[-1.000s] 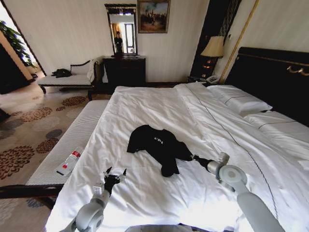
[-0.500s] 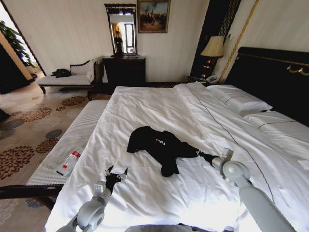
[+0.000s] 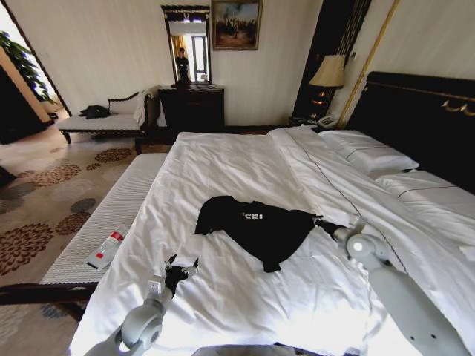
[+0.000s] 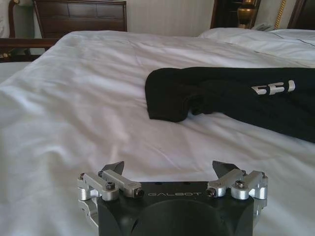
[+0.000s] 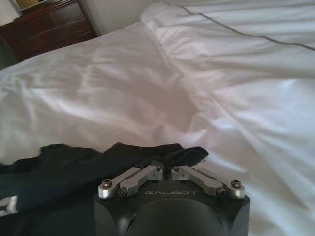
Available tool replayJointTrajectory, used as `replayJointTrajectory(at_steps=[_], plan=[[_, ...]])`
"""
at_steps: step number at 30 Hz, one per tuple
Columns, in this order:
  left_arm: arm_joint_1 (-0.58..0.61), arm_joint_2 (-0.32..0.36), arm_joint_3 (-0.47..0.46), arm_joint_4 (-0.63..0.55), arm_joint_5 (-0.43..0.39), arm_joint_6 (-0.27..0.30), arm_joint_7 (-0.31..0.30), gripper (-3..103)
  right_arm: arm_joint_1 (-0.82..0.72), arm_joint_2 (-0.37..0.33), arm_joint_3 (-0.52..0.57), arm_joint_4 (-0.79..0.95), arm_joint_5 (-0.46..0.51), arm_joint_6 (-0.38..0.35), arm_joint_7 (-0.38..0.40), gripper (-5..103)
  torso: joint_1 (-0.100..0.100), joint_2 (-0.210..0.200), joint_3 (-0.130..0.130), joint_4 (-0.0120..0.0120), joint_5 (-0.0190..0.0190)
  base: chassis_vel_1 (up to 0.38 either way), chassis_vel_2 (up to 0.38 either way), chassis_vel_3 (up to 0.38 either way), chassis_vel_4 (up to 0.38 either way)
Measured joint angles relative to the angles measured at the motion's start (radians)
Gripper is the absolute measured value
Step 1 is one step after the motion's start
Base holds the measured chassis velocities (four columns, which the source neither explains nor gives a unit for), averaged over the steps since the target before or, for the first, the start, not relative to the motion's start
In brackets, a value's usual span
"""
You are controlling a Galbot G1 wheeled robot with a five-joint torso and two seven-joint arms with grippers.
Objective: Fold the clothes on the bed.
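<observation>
The clothes [image 3: 256, 226], a black top with white lettering, lie spread across the middle of the white bed [image 3: 237, 163]. My right gripper [image 3: 319, 220] is shut on the top's right edge [image 5: 162, 153], the black cloth pinched between its closed fingers. My left gripper [image 3: 180, 265] hovers open over the bare sheet near the bed's front left, apart from the top. In the left wrist view the top [image 4: 231, 98] lies ahead of the open left gripper [image 4: 170, 169], with the lettering showing.
A white-cushioned bench [image 3: 111, 215] runs along the bed's left side with a bottle [image 3: 107, 247] on it. Pillows [image 3: 371, 156] and a dark headboard [image 3: 423, 111] are on the right. A dresser [image 3: 191, 107] and chaise [image 3: 104, 119] stand at the far wall.
My right gripper has pulled the top's edge to the right, stretching the bunched cloth out flatter so the lettering shows. The left gripper has barely moved.
</observation>
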Motion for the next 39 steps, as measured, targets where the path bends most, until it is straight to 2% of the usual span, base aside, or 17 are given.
replayJointTrajectory(at_steps=[4, 7, 8, 11, 13, 14, 15, 17, 20, 21, 23, 24, 27, 28, 32, 36, 39], plan=[[-0.046, 0.017, 0.053, 0.0, -0.031, 0.015, -0.008, 100, 0.027, -0.002, -0.01, -0.043, -0.019, 0.017, -0.013, 2, 0.0, 0.0, 0.0, 0.0002, 0.0, 0.0, 0.0, 0.0, 0.0], [-0.163, 0.046, 0.158, 0.012, -0.113, 0.034, -0.022, 100, 0.055, -0.007, -0.035, -0.102, -0.069, 0.053, -0.039, 2, 0.0, 0.0, 0.0, 0.0001, -0.0001, 0.0, 0.0, 0.0, 0.0], [-0.163, 0.046, 0.158, 0.012, -0.113, 0.034, -0.022, 100, 0.055, -0.007, -0.035, -0.102, -0.069, 0.053, -0.039, 2, 0.0, 0.0, 0.0, 0.0001, -0.0001, 0.0, 0.0, 0.0, 0.0], [-0.317, 0.057, 0.28, 0.041, -0.179, 0.047, -0.029, 100, 0.089, -0.006, -0.068, -0.151, -0.102, 0.079, -0.06, 0, 0.0, 0.0, 0.0, -0.0008, -0.0004, 0.0, 0.0, 0.0, 0.0], [-0.401, 0.052, 0.372, 0.064, -0.216, 0.053, -0.034, 100, 0.106, 0.003, -0.084, -0.168, -0.114, 0.088, -0.063, 5, 0.0, 0.0, 0.0, -0.0003, 0.0, 0.0, 0.0, 0.0, 0.0], [-0.401, 0.052, 0.372, 0.064, -0.216, 0.053, -0.034, 100, 0.106, 0.003, -0.084, -0.168, -0.114, 0.088, -0.063, 5, 0.0, 0.0, 0.0, -0.0003, 0.0, 0.0, 0.0, 0.0, 0.0], [-0.43, 0.048, 0.41, 0.075, -0.231, 0.055, -0.034, 100, 0.109, 0.009, -0.087, -0.17, -0.119, 0.091, -0.064, 5, 0.0, 0.0, 0.0, -0.0001, -0.0001, 0.0, 0.0, 0.0, 0.0], [-0.482, 0.039, 0.475, 0.093, -0.253, 0.056, -0.034, 100, 0.106, 0.023, -0.085, -0.166, -0.128, 0.095, -0.063, 16, 0.0, 0.0, 0.0, 0.0001, -0.0001, 0.0, 0.0, 0.0, 0.0], [-0.534, 0.025, 0.533, 0.108, -0.284, 0.056, -0.033, 100, 0.085, 0.032, -0.073, -0.144, -0.138, 0.098, -0.061, 16, 0.0, 0.0, 0.0, 0.0, 0.0, 0.0, 0.0, 0.0, 0.0], [-0.562, 0.012, 0.559, 0.112, -0.305, 0.056, -0.033, 103, 0.07, 0.034, -0.063, -0.13, -0.142, 0.099, -0.061, 27, 0.0, 0.0, 0.0, 0.0, -0.0003, 0.0, 0.0, 0.0, 0.0], [-0.596, -0.012, 0.595, 0.119, -0.335, 0.056, -0.034, 100, 0.041, 0.037, -0.048, -0.108, -0.148, 0.102, -0.062, 38, 0.0, 0.0, 0.0, -0.0003, -0.0003, 0.0, 0.0, 0.0, 0.0], [-0.596, -0.012, 0.595, 0.119, -0.335, 0.056, -0.034, 100, 0.041, 0.037, -0.048, -0.108, -0.148, 0.102, -0.062, 38, 0.0, 0.0, 0.0, -0.0003, -0.0003, 0.0, 0.0, 0.0, 0.0], [-0.608, -0.041, 0.631, 0.127, -0.341, 0.056, -0.037, 99, 0.006, 0.04, -0.029, -0.084, -0.153, 0.105, -0.062, 55, 0.0, 0.0, 0.0, -0.0002, 0.0, 0.0, 0.0, 0.0, 0.0], [-0.608, -0.041, 0.631, 0.127, -0.341, 0.056, -0.037, 99, 0.006, 0.04, -0.029, -0.084, -0.153, 0.105, -0.062, 55, 0.0, 0.0, 0.0, -0.0002, 0.0, 0.0, 0.0, 0.0, 0.0], [-0.602, -0.059, 0.652, 0.129, -0.352, 0.055, -0.042, 99, -0.019, 0.046, -0.019, -0.054, -0.153, 0.105, -0.058, 66, 0.0, 0.0, 0.0, -0.0001, -0.0002, 0.0, 0.0, 0.0, 0.0], [-0.577, -0.103, 0.648, 0.169, -0.381, 0.051, -0.059, 98, -0.063, 0.058, 0.0, -0.005, -0.153, 0.104, -0.052, 88, 0.0, 0.0, 0.0, 0.0001, -0.0003, 0.0, 0.0, 0.0, 0.0], [-0.569, -0.13, 0.637, 0.191, -0.392, 0.046, -0.063, 97, -0.085, 0.059, 0.008, 0.013, -0.152, 0.104, -0.052, 93, 0.0, 0.0, 0.0, -0.0001, -0.0001, 0.0, 0.0, 0.0, 0.0]])
